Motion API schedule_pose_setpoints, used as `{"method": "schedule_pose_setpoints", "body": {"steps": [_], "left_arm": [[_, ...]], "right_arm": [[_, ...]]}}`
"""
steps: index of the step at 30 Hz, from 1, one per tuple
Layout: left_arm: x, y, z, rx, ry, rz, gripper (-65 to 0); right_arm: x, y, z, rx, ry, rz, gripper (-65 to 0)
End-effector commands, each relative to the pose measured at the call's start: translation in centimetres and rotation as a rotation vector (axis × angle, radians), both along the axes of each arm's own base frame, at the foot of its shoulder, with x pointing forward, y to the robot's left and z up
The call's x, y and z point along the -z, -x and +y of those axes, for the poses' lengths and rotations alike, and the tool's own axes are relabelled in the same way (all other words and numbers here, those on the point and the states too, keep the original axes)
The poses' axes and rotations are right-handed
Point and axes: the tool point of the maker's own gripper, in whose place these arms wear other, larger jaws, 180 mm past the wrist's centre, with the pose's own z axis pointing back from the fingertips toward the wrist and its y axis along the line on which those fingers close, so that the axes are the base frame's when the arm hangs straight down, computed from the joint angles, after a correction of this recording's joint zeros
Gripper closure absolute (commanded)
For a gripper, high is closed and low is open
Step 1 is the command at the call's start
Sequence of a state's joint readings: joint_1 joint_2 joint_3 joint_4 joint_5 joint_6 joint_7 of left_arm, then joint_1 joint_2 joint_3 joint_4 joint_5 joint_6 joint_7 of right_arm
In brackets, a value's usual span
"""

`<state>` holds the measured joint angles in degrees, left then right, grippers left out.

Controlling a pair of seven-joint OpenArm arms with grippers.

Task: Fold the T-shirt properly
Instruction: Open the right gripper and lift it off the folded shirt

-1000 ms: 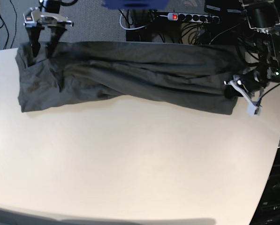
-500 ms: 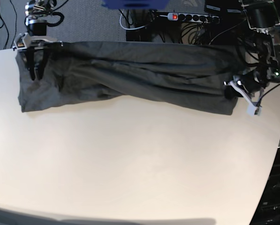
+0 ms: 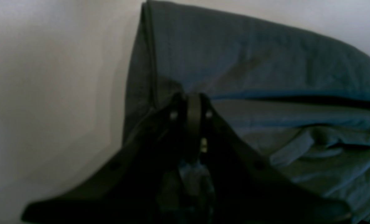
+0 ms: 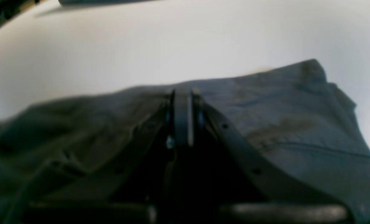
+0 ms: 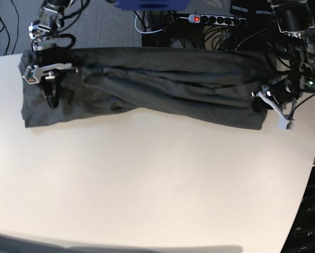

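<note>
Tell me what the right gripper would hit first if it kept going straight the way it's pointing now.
Most likely the T-shirt itself, then the table. The right gripper points mostly sideways and partly down with its jaws shut, its tips already at the fabric near the shirt's end. Whether cloth is pinched between them is unclear.

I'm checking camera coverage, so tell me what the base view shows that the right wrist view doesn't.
Only the base view shows the whole dark grey short-sleeved T-shirt bunched in a long band across the pale table, the left gripper at its other end, and the power strip behind. Only the right wrist view shows the right gripper shut on the fabric from close up. Both show the shirt, table and right gripper.
</note>
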<state>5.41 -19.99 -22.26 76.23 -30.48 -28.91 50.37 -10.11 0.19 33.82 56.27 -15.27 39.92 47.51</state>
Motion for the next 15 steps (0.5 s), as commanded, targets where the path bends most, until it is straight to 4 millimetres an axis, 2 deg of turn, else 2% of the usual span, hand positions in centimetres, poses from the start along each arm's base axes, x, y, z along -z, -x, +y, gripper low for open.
{"method": "schedule_pose_setpoints", "body": {"steps": [1,8,15], "left_arm": [[0.5,0.7,0.8,0.002,-0.045,0.05,-3.6],[0.5,0.6,1.0,0.0,-0.048,0.048,-3.6],[-0.4,-1.0,0.9,-0.001,-0.047,0.019,-3.6]], "right_arm": [[1.0,-0.3,0.0,-0.015,0.002,0.046,-0.7],[5.3,-1.3,-1.7,-0.034,-0.037,0.217,-0.7],[6.5,-2.2,-2.3,-0.03,-0.058,0.273,-0.7]]}}
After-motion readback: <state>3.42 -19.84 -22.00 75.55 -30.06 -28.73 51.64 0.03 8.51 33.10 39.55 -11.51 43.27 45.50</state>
